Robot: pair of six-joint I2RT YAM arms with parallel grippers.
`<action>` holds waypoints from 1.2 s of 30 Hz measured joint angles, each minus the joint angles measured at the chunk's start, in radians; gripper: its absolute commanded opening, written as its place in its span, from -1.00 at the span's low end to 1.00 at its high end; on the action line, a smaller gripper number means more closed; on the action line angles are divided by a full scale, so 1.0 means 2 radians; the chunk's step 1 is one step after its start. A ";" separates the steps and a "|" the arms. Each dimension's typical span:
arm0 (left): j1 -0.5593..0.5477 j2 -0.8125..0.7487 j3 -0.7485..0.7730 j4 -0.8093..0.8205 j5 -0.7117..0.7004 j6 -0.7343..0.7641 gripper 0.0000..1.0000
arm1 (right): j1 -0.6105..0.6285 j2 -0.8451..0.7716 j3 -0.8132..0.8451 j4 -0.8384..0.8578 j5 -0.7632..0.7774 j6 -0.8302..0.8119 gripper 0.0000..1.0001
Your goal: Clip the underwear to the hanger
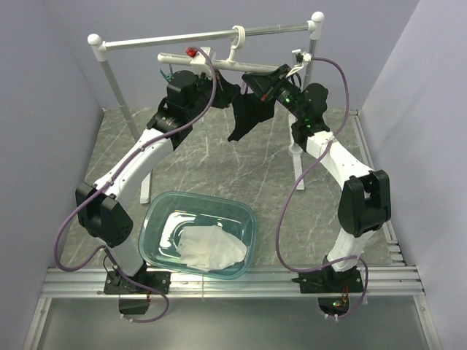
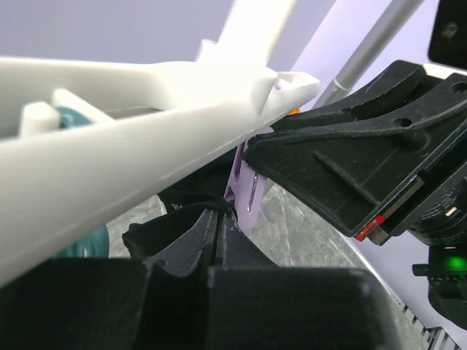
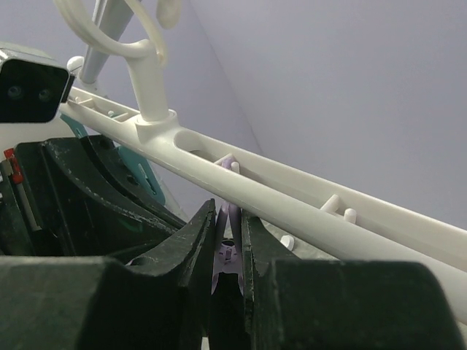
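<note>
- Step in hand: the fabric edge is best seated deep in the mouth of the purple peg (image 2: pixel 244 182) before the peg is released.
- Left gripper (image 2: pixel 219 219): fingers pressed together, apparently pinching the underwear (image 1: pixel 241 124).
- Right gripper (image 3: pixel 228 215): fingers clamped on the purple peg.
- Underwear: hung just below the hanger (image 3: pixel 292 193).

white arm links (image 1: pixel 139 164), black joint housings (image 1: pixel 106 215), looping purple cables (image 1: pixel 62 240), matte black gripper (image 3: pixel 228 226), green status light (image 2: pixel 454 261)

The right claw (image 3: pixel 228 216) pinches a purple peg (image 3: pixel 227 258) beneath the white hanger (image 3: pixel 157 127).
</note>
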 measured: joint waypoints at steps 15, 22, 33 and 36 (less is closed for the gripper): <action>0.009 -0.001 -0.025 0.063 0.051 -0.021 -0.99 | -0.001 -0.003 -0.007 0.011 -0.001 -0.019 -0.93; 0.010 -0.001 -0.027 0.074 0.066 -0.030 -0.99 | -0.001 -0.004 -0.009 0.011 -0.002 -0.026 -0.66; 0.011 -0.001 -0.027 0.080 0.070 -0.030 -0.99 | -0.001 -0.006 -0.009 0.010 -0.013 -0.029 -0.28; 0.012 -0.001 -0.027 0.083 0.070 -0.029 -0.99 | 0.000 -0.007 -0.009 0.010 -0.017 -0.031 -0.21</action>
